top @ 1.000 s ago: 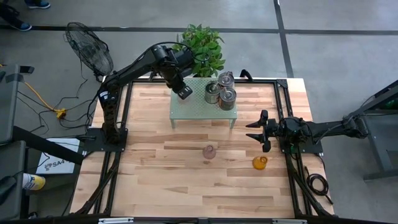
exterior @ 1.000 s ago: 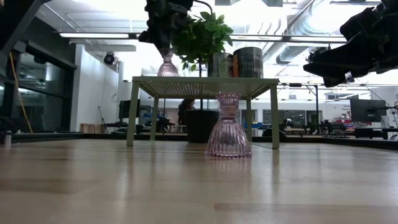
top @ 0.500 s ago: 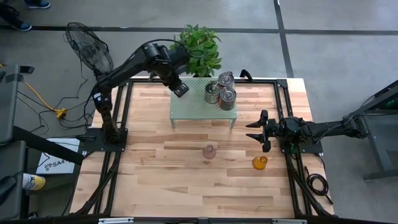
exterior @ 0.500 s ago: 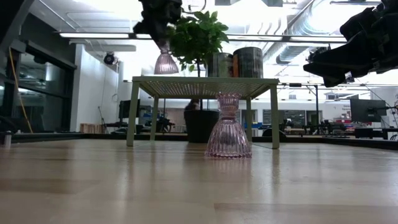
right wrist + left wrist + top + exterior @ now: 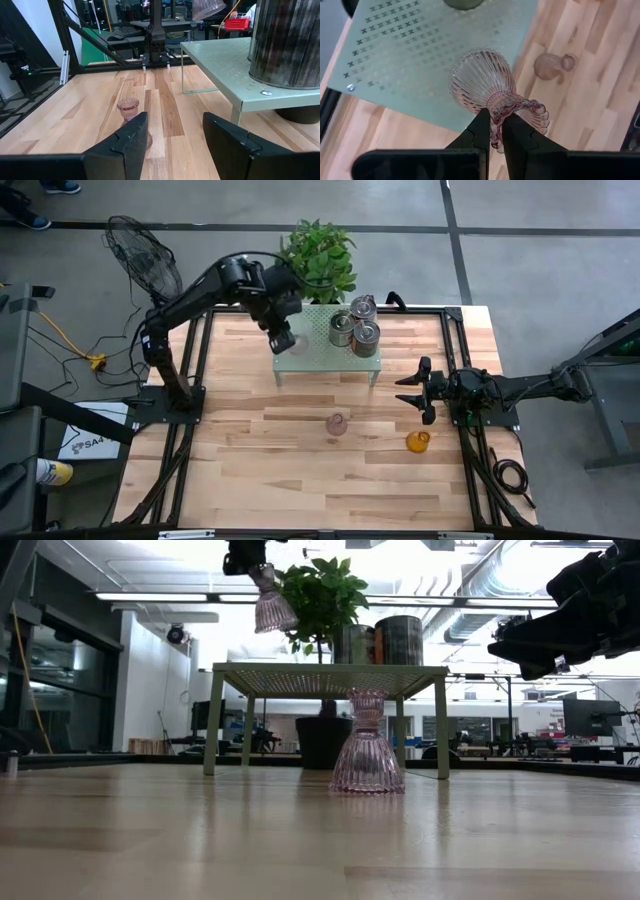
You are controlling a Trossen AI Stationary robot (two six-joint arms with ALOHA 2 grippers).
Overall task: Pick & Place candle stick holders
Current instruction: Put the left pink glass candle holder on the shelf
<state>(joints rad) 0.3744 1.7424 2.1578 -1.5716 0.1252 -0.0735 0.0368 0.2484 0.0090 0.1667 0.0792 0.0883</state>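
— On the wooden tabletop?
— Green perforated shelf by the far edge, bearing three silver holders at its right end. Second pink holder mid-table; amber holder toward the right edge.
— Left gripper?
— Pinching a pink glass holder by its stem, tilted, lifted above the shelf's left end.
— Right gripper?
— Spread, empty, hanging near the right edge.

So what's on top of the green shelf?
Three silver holders stand on the green shelf. The left end effector holds a pink holder above it, hiding that corner from overhead.
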